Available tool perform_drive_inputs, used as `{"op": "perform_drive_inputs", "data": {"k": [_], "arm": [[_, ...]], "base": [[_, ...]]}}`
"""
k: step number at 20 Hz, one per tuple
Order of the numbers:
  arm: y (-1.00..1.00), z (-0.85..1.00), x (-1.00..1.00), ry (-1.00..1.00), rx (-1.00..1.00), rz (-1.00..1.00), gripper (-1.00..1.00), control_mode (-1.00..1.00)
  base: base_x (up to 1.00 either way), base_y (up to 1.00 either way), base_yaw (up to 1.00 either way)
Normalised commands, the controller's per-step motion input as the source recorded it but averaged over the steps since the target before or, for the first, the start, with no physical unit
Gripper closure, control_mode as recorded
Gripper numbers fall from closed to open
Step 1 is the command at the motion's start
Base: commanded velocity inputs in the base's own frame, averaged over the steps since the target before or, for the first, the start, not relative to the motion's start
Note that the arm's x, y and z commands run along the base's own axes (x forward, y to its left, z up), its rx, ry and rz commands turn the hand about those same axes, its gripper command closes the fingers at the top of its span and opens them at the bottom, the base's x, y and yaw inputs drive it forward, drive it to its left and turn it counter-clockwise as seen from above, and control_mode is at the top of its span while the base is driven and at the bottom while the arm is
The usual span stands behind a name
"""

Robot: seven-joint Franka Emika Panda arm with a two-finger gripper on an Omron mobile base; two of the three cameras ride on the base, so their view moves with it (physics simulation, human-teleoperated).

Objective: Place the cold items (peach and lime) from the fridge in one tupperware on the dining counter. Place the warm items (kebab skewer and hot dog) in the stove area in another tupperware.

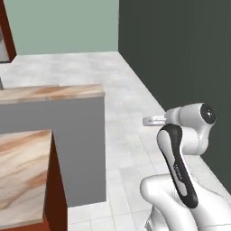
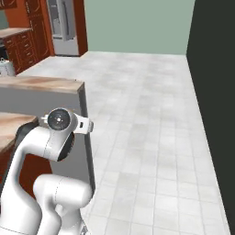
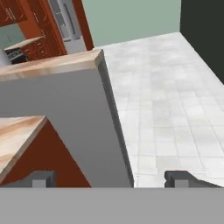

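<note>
Standing far off against the back wall: fridge, tall, grey, upright, doors facing the tiled floor, flanked by red-brown cabinets. Dining counter, beige-pink marbled top on red-brown base, corner nearest, long axis running away along the grey-fronted ledge. Ledge higher, just behind the counter, its end corner jutting toward the floor. Gripper hanging near the counter corner, fingers spread wide, grasping nothing. Arm folded beside the ledge.
</note>
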Motion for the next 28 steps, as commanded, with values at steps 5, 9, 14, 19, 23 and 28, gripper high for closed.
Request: {"op": "perform_drive_inputs", "data": {"k": [5, 9, 14, 19, 23, 28], "arm": [[0.00, 0.00, 0.00, 0.00, 0.00, 0.00, -1.00, 1.00], [0.00, 0.00, 0.00, 0.00, 0.00, 0.00, -1.00, 1.00], [0.00, 0.00, 0.00, 0.00, 0.00, 0.00, -1.00, 1.00], [0.00, 0.00, 0.00, 0.00, 0.00, 0.00, -1.00, 1.00], [0.00, 0.00, 0.00, 0.00, 0.00, 0.00, -1.00, 1.00], [0.00, 0.00, 0.00, 0.00, 0.00, 0.00, -1.00, 1.00]], "base": [[0.99, -0.87, 0.19], [1.00, -0.59, 0.33], [1.00, -0.53, 0.37], [1.00, -0.50, 0.40], [1.00, -0.50, 0.41], [1.00, -0.54, 0.38]]}}
